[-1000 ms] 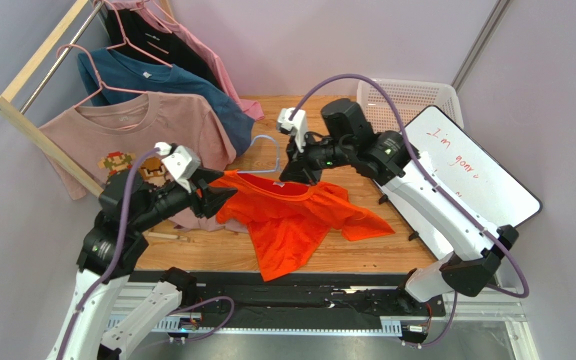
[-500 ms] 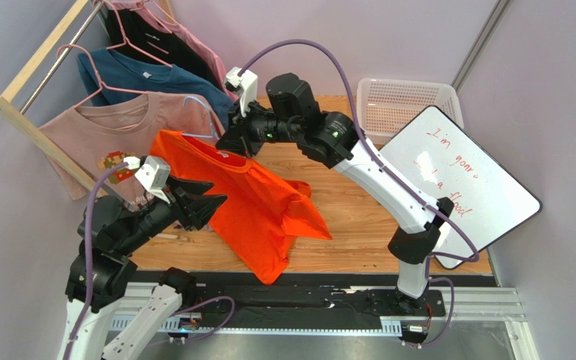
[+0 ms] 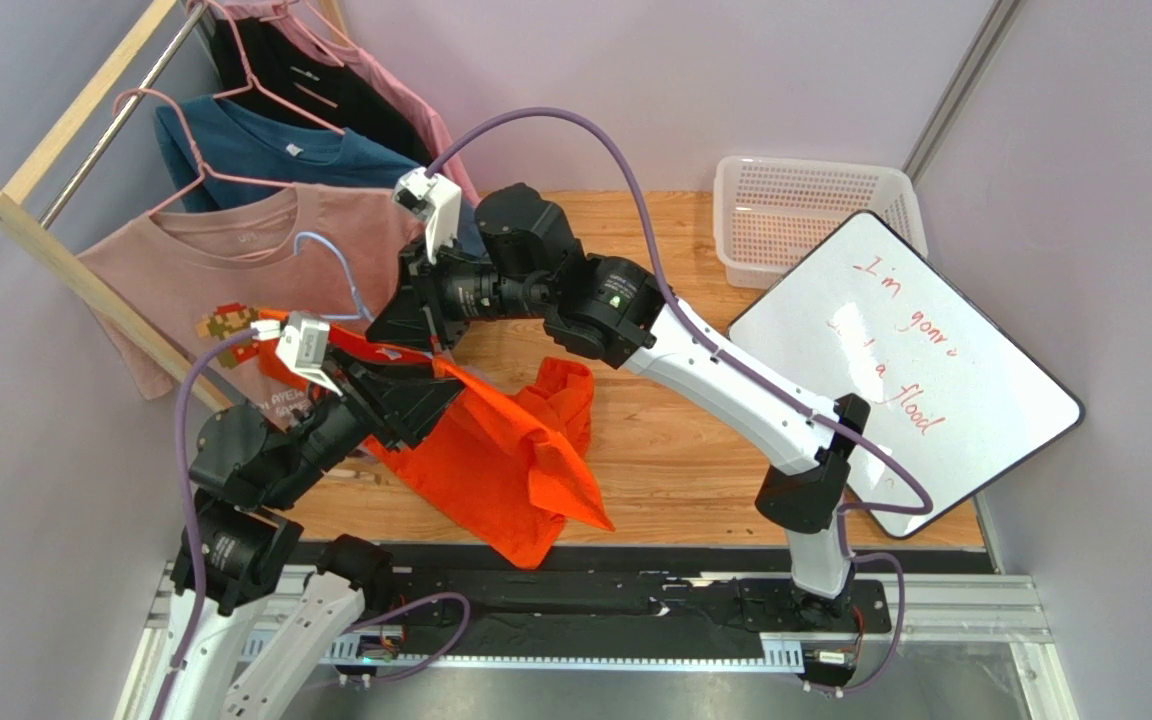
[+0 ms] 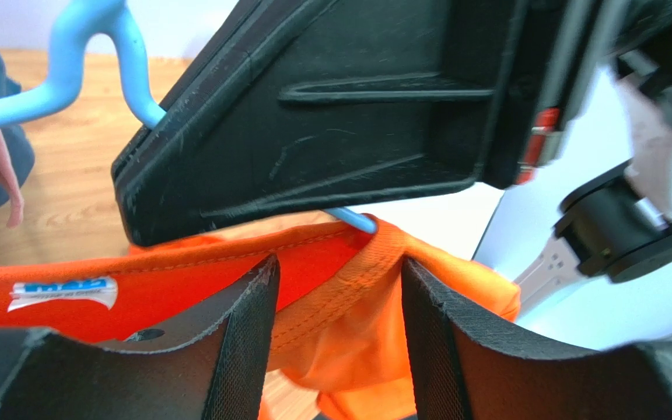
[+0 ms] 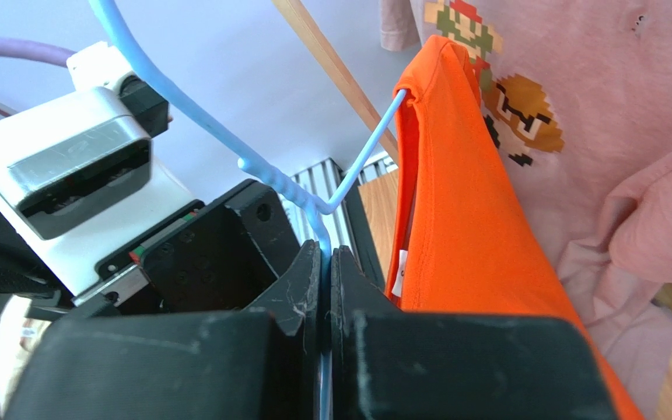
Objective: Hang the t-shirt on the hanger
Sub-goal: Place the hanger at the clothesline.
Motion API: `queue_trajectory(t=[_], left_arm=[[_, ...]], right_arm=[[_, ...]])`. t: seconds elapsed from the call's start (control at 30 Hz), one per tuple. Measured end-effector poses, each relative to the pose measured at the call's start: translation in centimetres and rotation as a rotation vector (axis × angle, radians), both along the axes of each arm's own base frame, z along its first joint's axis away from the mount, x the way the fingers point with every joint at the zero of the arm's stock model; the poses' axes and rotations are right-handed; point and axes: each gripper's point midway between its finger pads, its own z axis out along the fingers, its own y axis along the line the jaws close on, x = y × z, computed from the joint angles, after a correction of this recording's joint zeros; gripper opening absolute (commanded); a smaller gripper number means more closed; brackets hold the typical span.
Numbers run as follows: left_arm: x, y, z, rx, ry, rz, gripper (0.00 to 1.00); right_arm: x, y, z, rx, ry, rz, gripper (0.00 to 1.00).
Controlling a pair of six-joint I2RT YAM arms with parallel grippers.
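At the left of the bench (image 3: 687, 450), in front of the clothes rail (image 3: 68, 138):

- Right end effector (image 5: 325, 252): fingers pressed together on the wire of the hanger (image 5: 164, 87), just under the hook.
- Hanger: light blue wire, held in the air and tilted. One arm runs into the shoulder of the t-shirt (image 5: 453, 236); in the left wrist view the wire passes in at the collar.
- T-shirt: bright orange, raised off the bench at the neck and carried on the hanger. It hangs close in front of the pink printed shirt (image 3: 192, 255), and its lower part trails down toward the near edge. The white neck label (image 4: 59, 293) shows inside the collar.
- Left end effector (image 4: 335, 271): fingers well apart, with the orange collar band lying in the gap and nothing clamped.
- Also present: teal shirt (image 3: 267, 150) on the rail, white basket (image 3: 808, 203) at the far right, and whiteboard (image 3: 913, 375) propped beside it.
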Motion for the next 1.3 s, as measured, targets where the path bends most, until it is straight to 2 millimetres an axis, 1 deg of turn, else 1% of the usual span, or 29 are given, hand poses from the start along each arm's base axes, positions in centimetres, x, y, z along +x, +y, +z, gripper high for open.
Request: queue_trajectory(t=[0.13, 0.3, 0.47, 0.57, 0.63, 0.83, 0.97, 1.03, 1.13, 1.3], left_arm=[[-0.2, 0.3, 1.4, -0.056, -0.023, 0.019, 0.59], [-0.7, 0.3, 2.1, -0.108, -0.029, 0.011, 0.61], [-2.1, 0.7, 2.7, -0.126, -0.068, -0.001, 0.62], [-2.8, 0.9, 3.0, -0.134, -0.091, -0.005, 0.65], [-2.6, 1.2, 2.8, -0.136, -0.08, 0.018, 0.67], [-1.6, 1.5, 2.1, -0.161, -0.03, 0.063, 0.67], [-1.7, 1.2, 2.6, -0.181, -0.031, 0.042, 0.67], [-1.8, 1.1, 2.8, -0.188, -0.034, 0.035, 0.66], [-1.5, 1.3, 2.8, -0.197, -0.024, 0.048, 0.64], [-0.5, 1.8, 2.4, -0.216, 0.005, 0.103, 0.61]], right_arm=[[0.0, 0.4, 0.9, 0.042, 0.017, -0.004, 0.0], [0.1, 0.8, 0.9, 0.06, 0.029, -0.007, 0.0], [0.2, 1.0, 1.1, 0.073, 0.024, -0.006, 0.0], [0.2, 1.1, 1.4, 0.085, 0.018, -0.005, 0.0], [0.2, 1.1, 1.5, 0.089, 0.016, -0.002, 0.0], [0.3, 1.4, 1.1, 0.095, 0.014, 0.004, 0.0], [0.0, 1.9, -0.3, 0.076, 0.026, 0.018, 0.0], [-0.1, 2.0, -0.6, 0.071, 0.03, 0.022, 0.0], [-0.3, 2.1, -0.5, 0.078, 0.034, 0.029, 0.0], [-0.6, 2.4, 0.1, 0.103, 0.033, 0.034, 0.0]])
